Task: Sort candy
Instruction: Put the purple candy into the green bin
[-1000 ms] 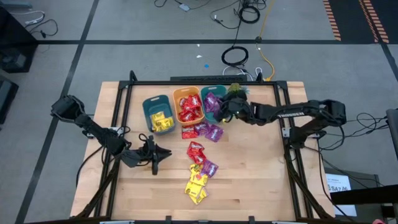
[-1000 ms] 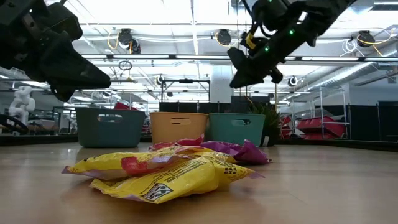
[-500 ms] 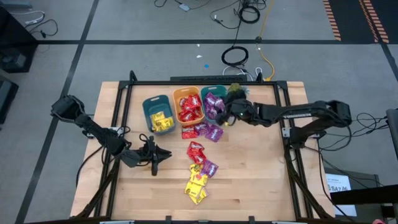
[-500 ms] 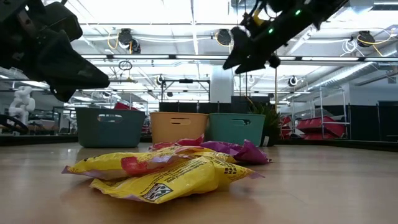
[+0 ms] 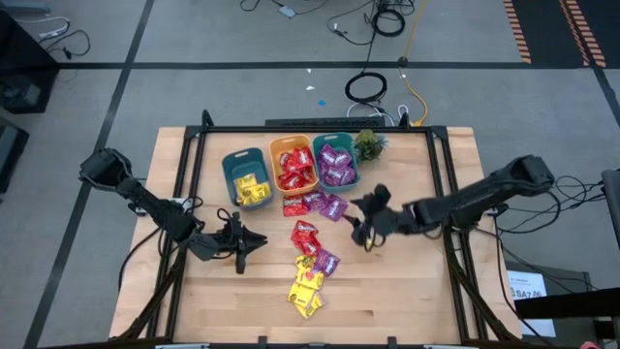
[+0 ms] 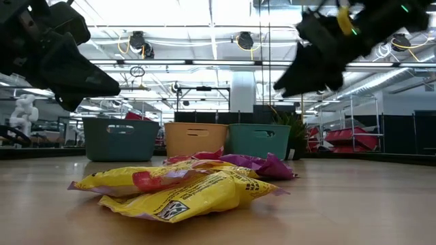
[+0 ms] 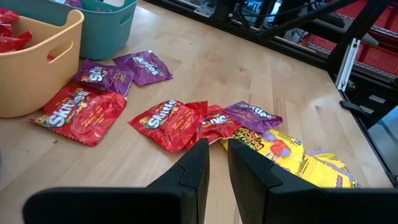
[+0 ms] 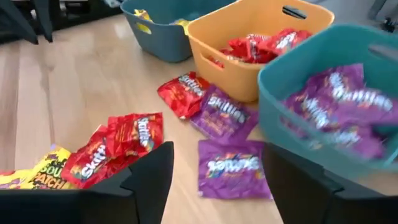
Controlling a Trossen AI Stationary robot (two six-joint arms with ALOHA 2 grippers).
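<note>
Candy [image 5: 312,260] lies partly sorted. In the high view, yellow packets sit in the dark teal bin [image 5: 244,177], red ones in the orange bin [image 5: 294,166] and purple ones in the lighter teal bin [image 5: 335,161], all three in a row near the surface's [image 5: 407,291] far edge. Loose red and purple packets lie just in front of the bins, and a mixed trail runs toward the near edge, ending in yellow packets. The right gripper [image 5: 364,225] hangs over bare wood to the right of the loose trail; the left gripper [image 5: 249,242] waits to the left of it.

In the low view, the yellow packets [image 6: 178,187] fill the foreground, with both arms above the surface.

The left wrist view shows that arm's fingers [image 7: 196,169] nearly pressed together, holding nothing, short of the red packets [image 7: 169,121].

The right wrist view shows that arm's fingers [image 8: 152,169] spread wide and empty, with a purple packet [image 8: 233,168] lying between them on the wood.

The step in hand looks like the reach for another packet. The next move probably calls for lowering onto one purple packet alone, pinching it, then carrying it to the lighter teal bin.
</note>
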